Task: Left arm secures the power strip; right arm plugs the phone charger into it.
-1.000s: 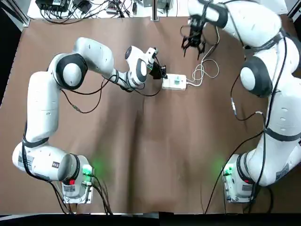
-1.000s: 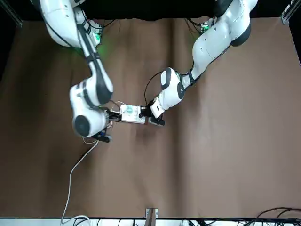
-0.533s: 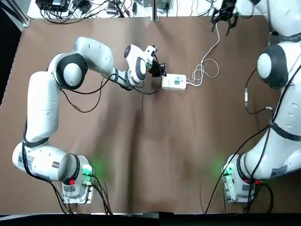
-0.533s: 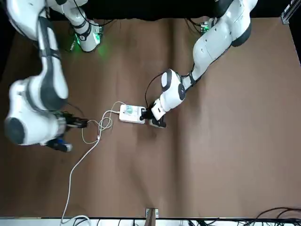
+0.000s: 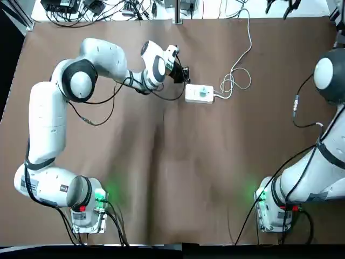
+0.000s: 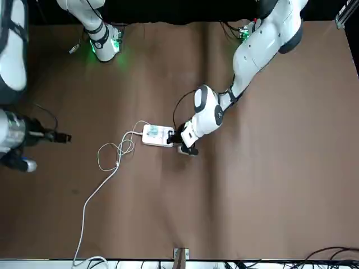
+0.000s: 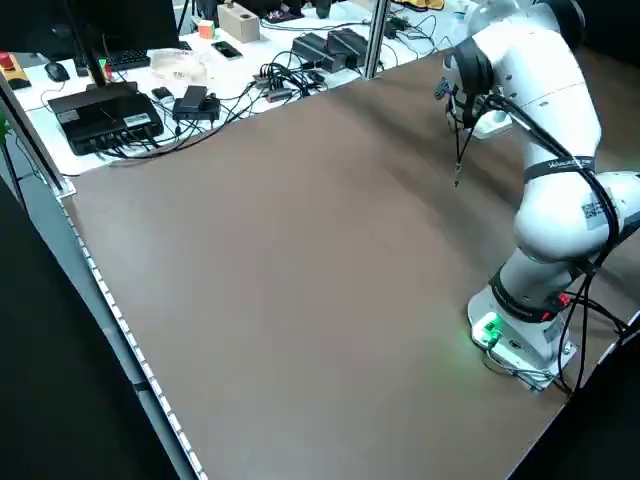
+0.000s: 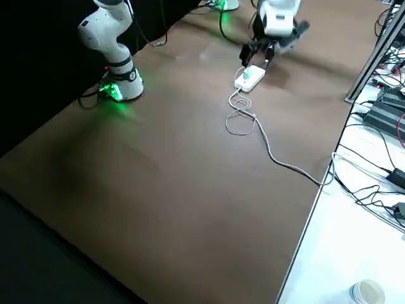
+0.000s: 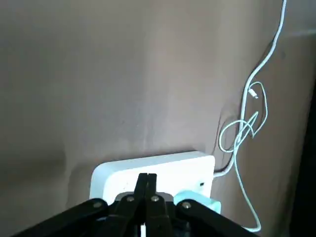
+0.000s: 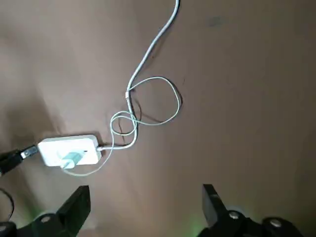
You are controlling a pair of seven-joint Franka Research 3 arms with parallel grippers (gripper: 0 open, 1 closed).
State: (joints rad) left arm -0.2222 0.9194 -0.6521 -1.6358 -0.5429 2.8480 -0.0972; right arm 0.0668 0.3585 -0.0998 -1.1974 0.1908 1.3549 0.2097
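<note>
The white power strip (image 5: pixel 195 94) lies flat on the brown table with the teal phone charger (image 5: pixel 204 93) sitting in its top face. The charger's thin pale cable (image 5: pixel 235 81) loops just beside the strip. My left gripper (image 5: pixel 185 73) is shut with nothing in it, hanging a little apart from the strip's short end. In the left wrist view its fingers (image 9: pixel 146 186) point at the strip (image 9: pixel 163 168). My right gripper (image 10: pixel 143 205) is open and empty, high up and far from the strip (image 10: pixel 59 148), at the table's far right corner (image 5: pixel 280 6).
The strip's white cord (image 5: pixel 247 38) runs from the strip to the table's far edge. Black boxes and cables (image 5: pixel 91 8) crowd the bench beyond that edge. Both arm bases (image 5: pixel 86 213) stand at the near edge with green lights on.
The right gripper has swung away from beside the strip to the far right corner, rising as it went. The left gripper has drawn slightly back from the strip's end.
</note>
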